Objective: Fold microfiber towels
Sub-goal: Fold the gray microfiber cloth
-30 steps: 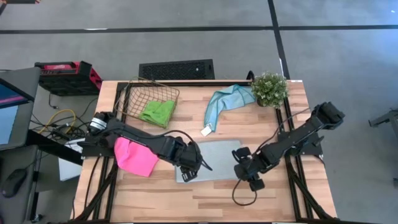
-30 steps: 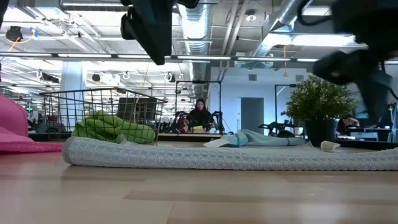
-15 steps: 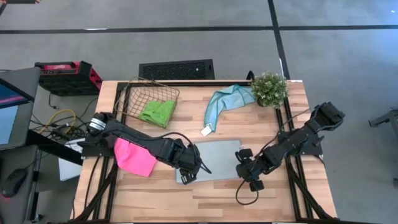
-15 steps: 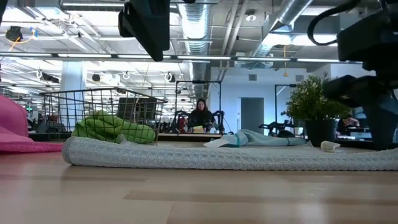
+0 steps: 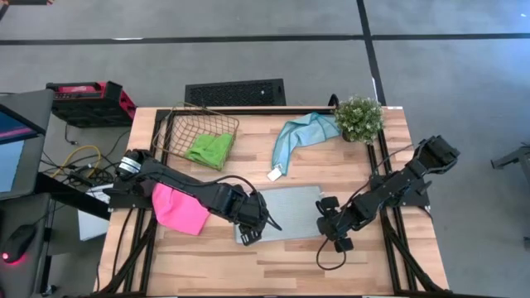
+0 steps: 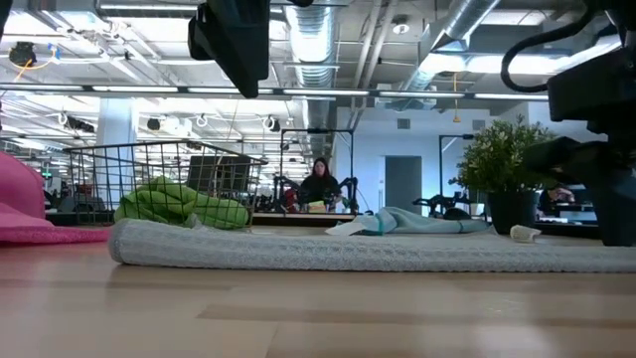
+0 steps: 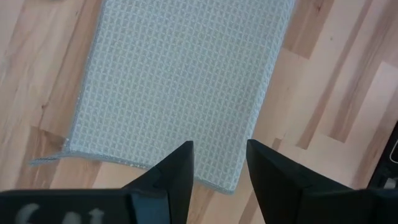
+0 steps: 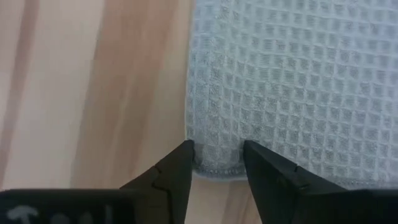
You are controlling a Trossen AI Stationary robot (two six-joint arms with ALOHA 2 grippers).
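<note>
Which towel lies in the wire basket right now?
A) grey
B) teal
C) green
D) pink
C: the high view shows the green towel inside the wire basket, while the pink towel, teal towel and grey towel lie on the table outside it.

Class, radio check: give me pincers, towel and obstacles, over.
Left pincer open above grey towel. Right pincer open at its corner, nothing gripped. Towel flat on table. No obstruction seen.

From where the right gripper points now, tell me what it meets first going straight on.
The right gripper would likely first meet the near edge of the pale grey waffle-weave towel, just ahead of its open fingers.
</note>
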